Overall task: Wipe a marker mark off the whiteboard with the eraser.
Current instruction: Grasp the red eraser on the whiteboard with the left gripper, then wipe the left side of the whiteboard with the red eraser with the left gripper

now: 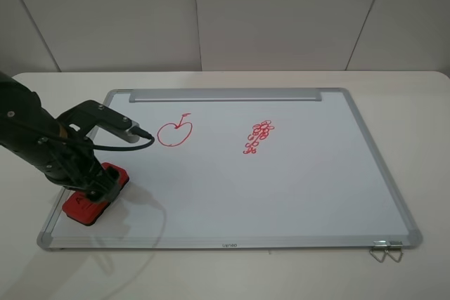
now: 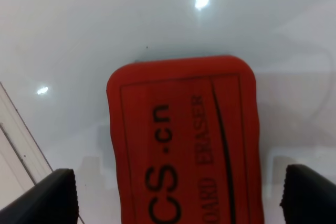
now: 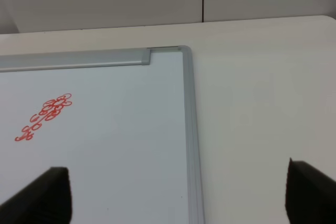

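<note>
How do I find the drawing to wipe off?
Find the large white whiteboard with a silver frame. Of its two red drawings, take the one nearer the red block eraser. It is one round apple outline with a stem, not the cluster of tiny loops.

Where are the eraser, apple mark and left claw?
eraser (image 2: 181, 140), left wrist view, red top face.
apple mark (image 1: 174, 133), exterior high view, centre of outline.
left claw (image 2: 184, 195), left wrist view, midway between fingertips.
</note>
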`<action>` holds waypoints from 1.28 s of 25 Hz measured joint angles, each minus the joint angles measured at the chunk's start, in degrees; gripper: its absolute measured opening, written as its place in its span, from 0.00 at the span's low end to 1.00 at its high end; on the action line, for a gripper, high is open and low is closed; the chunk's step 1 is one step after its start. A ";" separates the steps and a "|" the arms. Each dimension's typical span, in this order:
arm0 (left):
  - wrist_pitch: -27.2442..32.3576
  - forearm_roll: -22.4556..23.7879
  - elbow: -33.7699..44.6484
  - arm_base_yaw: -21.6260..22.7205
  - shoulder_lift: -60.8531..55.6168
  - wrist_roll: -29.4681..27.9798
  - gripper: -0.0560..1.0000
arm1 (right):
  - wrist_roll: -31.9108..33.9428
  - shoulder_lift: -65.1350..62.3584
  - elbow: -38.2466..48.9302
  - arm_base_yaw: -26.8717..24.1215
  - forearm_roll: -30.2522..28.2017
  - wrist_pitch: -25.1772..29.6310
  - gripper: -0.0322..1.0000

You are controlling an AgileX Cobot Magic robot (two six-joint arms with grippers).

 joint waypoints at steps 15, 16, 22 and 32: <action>-3.32 1.16 0.00 0.00 3.29 0.00 0.79 | 0.00 0.00 0.00 0.00 0.00 0.00 0.73; -3.32 1.28 0.00 0.00 3.29 0.00 0.78 | 0.00 0.00 0.00 0.00 0.00 0.00 0.73; -2.76 1.52 0.00 0.00 3.29 0.00 0.60 | 0.00 0.00 0.00 0.00 0.00 0.00 0.73; -2.70 1.52 0.00 0.00 3.29 0.00 0.59 | 0.00 0.00 0.00 0.00 0.00 0.00 0.73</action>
